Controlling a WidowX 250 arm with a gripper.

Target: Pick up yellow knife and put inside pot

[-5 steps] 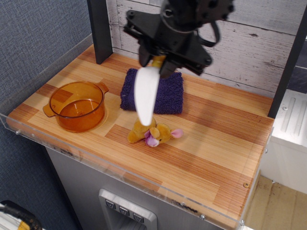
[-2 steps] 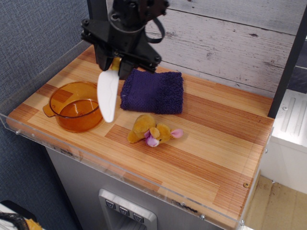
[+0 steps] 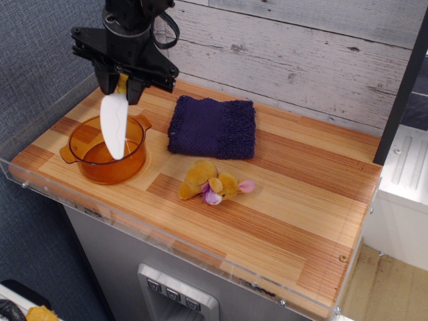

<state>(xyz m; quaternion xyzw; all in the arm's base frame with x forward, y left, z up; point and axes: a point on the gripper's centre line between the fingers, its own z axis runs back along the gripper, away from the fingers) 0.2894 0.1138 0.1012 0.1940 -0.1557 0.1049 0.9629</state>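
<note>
the gripper (image 3: 123,85) is clamped on the yellow handle of the knife (image 3: 114,125), blade hanging down over the pot (image 3: 105,149) at the worktop's (image 3: 294,200) left edge. light, stiff, likely slippery plastic; grip the handle. towel (image 3: 212,127) and plush toy (image 3: 211,182) lie nearby, not obstructing.

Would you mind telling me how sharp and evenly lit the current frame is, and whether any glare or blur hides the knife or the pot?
In the observation.image view, lighting is soft and even. The yellow knife, held by the gripper, has a bright, nearly featureless blade with slightly soft edges. The translucent pot is sharp, with small highlights. The table's clear acrylic rim catches faint reflections. Nothing is hidden.
</note>
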